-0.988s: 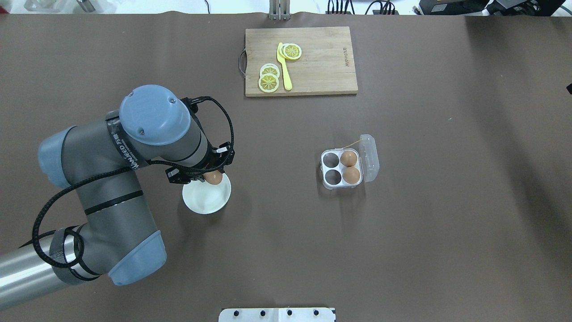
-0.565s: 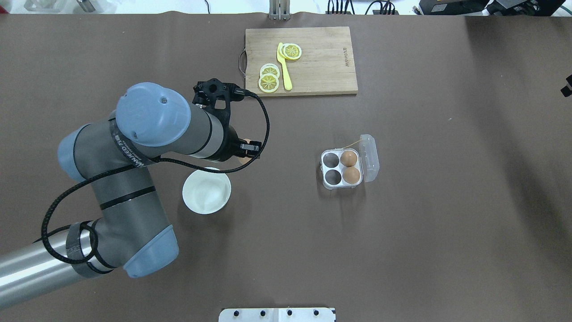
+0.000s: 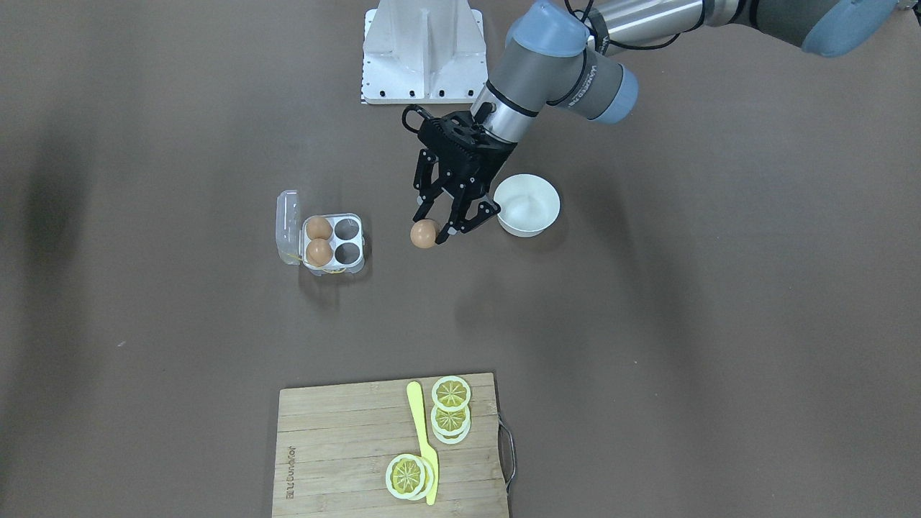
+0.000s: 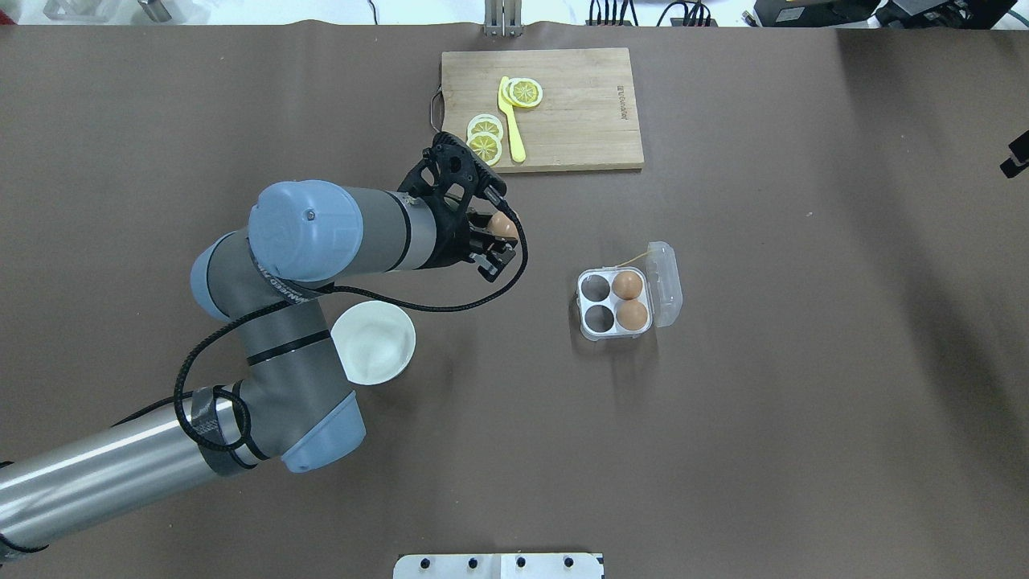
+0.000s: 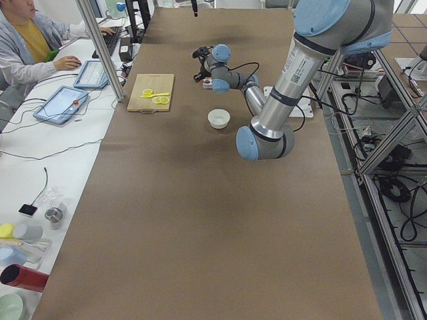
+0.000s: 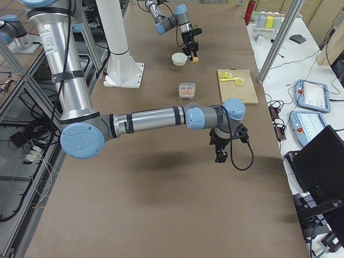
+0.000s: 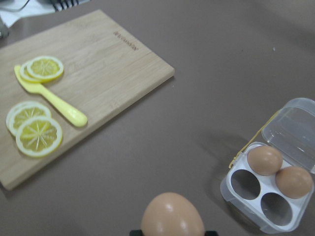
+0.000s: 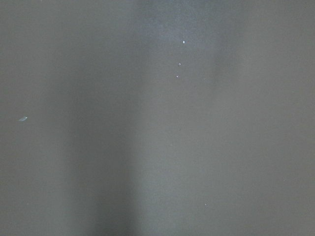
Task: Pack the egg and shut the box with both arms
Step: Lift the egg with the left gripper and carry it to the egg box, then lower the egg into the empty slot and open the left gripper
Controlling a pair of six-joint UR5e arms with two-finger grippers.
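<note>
lifted out of the round white bowl [image 3: 536,224] since 1 second ago, the small tan-brown egg [image 3: 424,234] hangs clamped in the left black 2-finger gripper [image 3: 433,229], midair between bowl and open clear plastic 4-cell carton [image 3: 288,216]. whether the right gripper [image 6: 221,156] has its jaws apart or together, i cannot tell.

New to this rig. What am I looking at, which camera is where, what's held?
Two robot arms at a brown table. One fixed view looks from behind the robot, one faces it, two look along the table ends; each wrist carries a camera. The left tool grips an egg in the air between the white bowl and the open box, which holds two eggs and has two empty cells. A cutting board carries lemon slices and a yellow knife. The right tool hangs above the table; its camera shows only the brown cover.
</note>
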